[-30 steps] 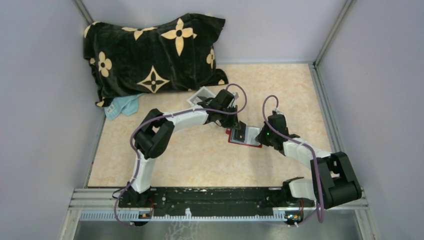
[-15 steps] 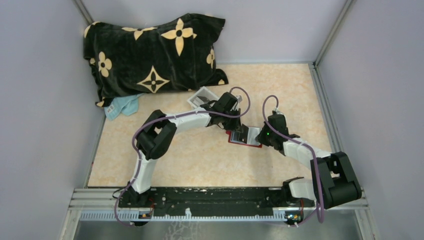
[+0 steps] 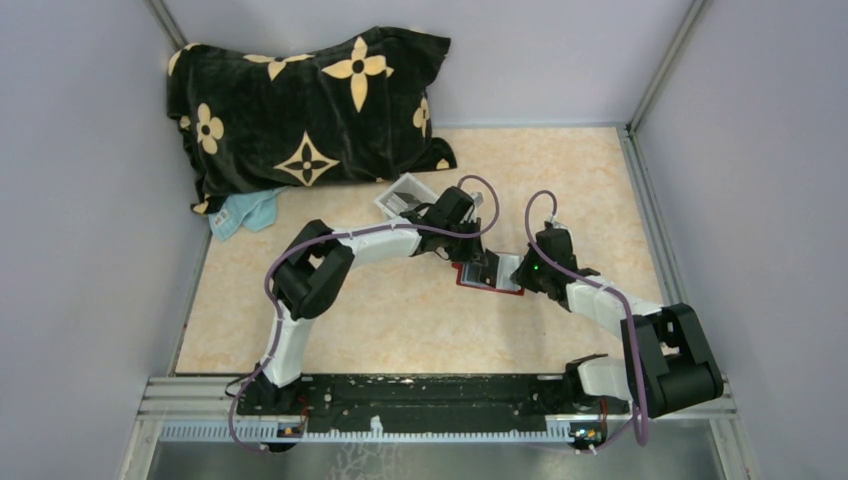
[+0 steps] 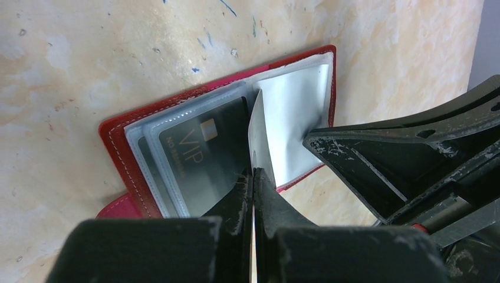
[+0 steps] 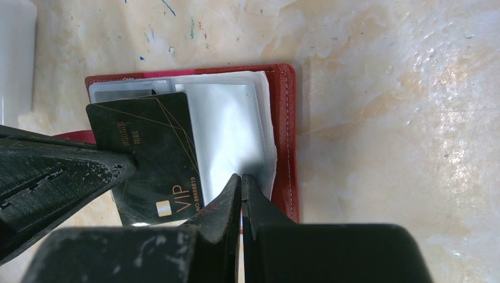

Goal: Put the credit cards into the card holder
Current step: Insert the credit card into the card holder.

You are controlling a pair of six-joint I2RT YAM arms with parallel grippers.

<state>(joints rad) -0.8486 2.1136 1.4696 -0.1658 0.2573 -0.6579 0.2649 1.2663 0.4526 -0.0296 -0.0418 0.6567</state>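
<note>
Pinching the dark VIP card (image 4: 200, 156) by its edge, the left gripper (image 4: 253, 177) was fully closed; card skewed, half over the open red card holder (image 4: 118, 141). The right gripper (image 5: 240, 180) had its jaws shut on a clear sleeve (image 5: 227, 124). Risk: skewed card snags the sleeve mouth, then buckles or slips.

Lab test cell: grey panel walls (image 3: 80, 250), aluminium rail (image 3: 180, 400)

The bench carried one red card holder (image 5: 288, 118), and two black VIP cards (image 5: 150, 147) showed at it. The holder's clear sleeves (image 5: 227, 127) could not be counted. Toward the far left corner were one white tray (image 3: 403, 194), one black flower-patterned pillow (image 3: 310, 110) and one light-blue cloth (image 3: 245, 212).
</note>
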